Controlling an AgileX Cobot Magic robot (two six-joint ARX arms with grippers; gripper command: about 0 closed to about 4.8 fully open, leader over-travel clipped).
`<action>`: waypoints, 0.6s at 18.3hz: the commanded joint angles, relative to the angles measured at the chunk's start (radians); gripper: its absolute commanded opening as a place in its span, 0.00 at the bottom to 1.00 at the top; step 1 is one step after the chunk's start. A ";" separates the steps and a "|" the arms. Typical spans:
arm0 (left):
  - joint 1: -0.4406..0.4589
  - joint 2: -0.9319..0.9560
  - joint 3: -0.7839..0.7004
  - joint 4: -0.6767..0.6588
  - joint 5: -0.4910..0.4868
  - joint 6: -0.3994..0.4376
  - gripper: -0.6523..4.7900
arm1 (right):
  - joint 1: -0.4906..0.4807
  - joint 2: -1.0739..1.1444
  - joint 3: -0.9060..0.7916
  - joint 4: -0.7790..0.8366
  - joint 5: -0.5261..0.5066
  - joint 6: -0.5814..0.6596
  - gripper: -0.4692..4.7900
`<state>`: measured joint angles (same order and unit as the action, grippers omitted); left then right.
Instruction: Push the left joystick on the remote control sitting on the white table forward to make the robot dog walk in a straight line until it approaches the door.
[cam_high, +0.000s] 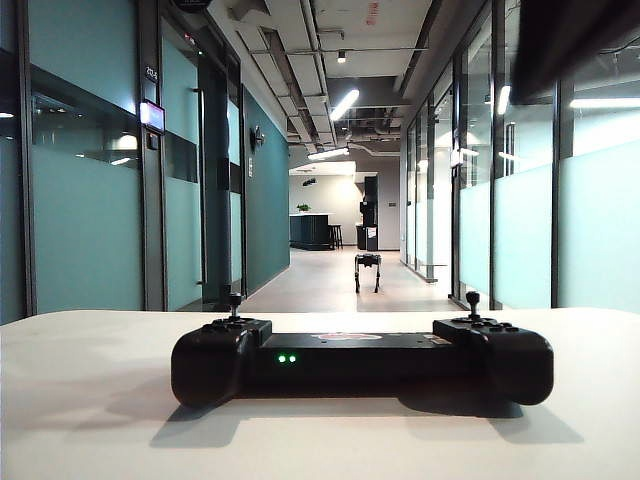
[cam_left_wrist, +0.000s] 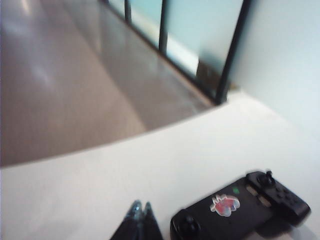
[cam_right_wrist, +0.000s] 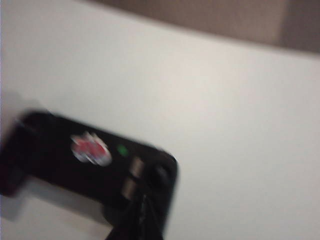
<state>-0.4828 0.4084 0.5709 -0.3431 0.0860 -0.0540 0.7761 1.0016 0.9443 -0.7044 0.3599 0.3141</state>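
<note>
Remote (cam_high: 362, 362) sits flat on white tabletop (cam_high: 90, 420), near centre in ext. view, two green lights lit on its near face. Left stick (cam_high: 235, 301) stands upright on the left end; matching stick (cam_high: 473, 300) on the right end. Nothing touches either stick.

Dog (cam_high: 367, 270) stands on corridor floor (cam_high: 330, 285) well beyond the tabletop, small, between teal wall (cam_high: 265, 190) and glass partitions (cam_high: 520, 230). Door not identifiable.

Left claw (cam_left_wrist: 141, 209): tips pressed together, holds nothing. Hovers above bare tabletop just beside one bulbous end of remote. Red-white sticker (cam_left_wrist: 224, 204) visible on remote's top.

Right claw (cam_right_wrist: 141, 206): view badly blurred; fingers appear together, closed, holds nothing. It is over the remote's end nearest it; no contact w/ remote. In ext. view only a dark blurred mass (cam_high: 575, 40) at upper right.
</note>
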 joint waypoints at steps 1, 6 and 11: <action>0.000 -0.055 -0.103 0.125 -0.004 -0.003 0.11 | 0.013 -0.030 -0.019 0.098 0.004 -0.012 0.09; 0.000 -0.128 -0.329 0.389 -0.049 -0.007 0.11 | 0.012 -0.024 -0.020 0.099 0.004 -0.012 0.09; 0.000 -0.139 -0.399 0.482 -0.086 -0.010 0.11 | 0.011 -0.023 -0.020 0.099 0.004 -0.012 0.09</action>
<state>-0.4828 0.2707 0.1741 0.1158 0.0044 -0.0616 0.7883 0.9798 0.9199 -0.6189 0.3592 0.3031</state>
